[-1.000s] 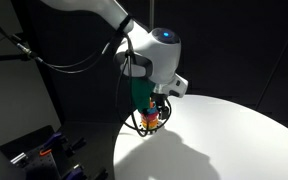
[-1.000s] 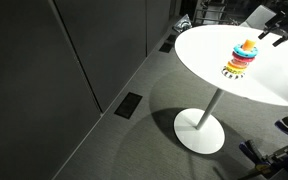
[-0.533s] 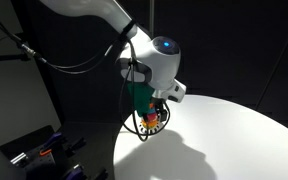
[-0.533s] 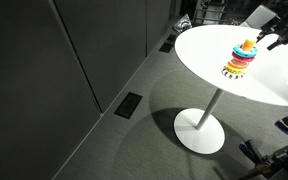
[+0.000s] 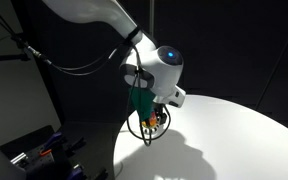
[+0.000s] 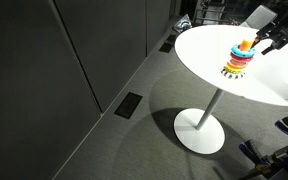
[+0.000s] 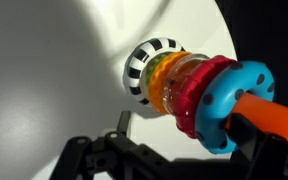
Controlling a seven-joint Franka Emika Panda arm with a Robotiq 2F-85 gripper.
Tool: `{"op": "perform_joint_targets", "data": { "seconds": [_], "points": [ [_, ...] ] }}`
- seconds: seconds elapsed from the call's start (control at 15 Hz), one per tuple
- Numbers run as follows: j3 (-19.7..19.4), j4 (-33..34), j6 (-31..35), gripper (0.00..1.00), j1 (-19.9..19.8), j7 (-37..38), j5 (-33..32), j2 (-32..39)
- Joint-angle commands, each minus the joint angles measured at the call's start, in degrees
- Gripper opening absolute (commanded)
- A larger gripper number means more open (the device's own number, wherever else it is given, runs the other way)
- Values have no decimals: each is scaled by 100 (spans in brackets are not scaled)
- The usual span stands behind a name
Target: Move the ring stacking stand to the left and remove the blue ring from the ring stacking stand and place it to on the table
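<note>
Gripper (image 6: 265, 43) jaws spread wide, nothing held, level with the orange top of the ring stacking stand (image 6: 239, 62) in an exterior view; stand upright near the edge of the table (image 6: 209, 50), blue ring (image 6: 245, 52) uppermost on the post. In an exterior view the arm (image 5: 94, 20) comes down over the table edge, stand mostly hidden behind the gripper. Wrist view: stand runs sideways across frame, striped base farthest, blue ring just under the orange top, dark fingers (image 7: 94, 160) along the bottom.

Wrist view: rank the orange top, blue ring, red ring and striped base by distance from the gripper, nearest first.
1. Orange top, lower right, by the gripper.
2. Blue ring, just behind it.
3. Red ring, mid-stack.
4. Striped base, far end, on the table.
</note>
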Motion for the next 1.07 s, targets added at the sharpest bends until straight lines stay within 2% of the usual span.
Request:
{"op": "perform_joint_targets", "data": {
  "seconds": [0.0, 0.6, 0.67, 0.73, 0.93, 1.0],
  "points": [
    [104, 250, -386, 100, -226, -404, 317, 147],
    [13, 459, -834, 100, -297, -831, 667, 421],
    [6, 473, -843, 82, -298, -854, 680, 438],
    [1, 491, -851, 73, -298, -863, 693, 453],
    [-20, 547, -913, 49, -308, -879, 752, 456],
    [-27, 564, -932, 48, -309, -890, 775, 458]
  ]
}}
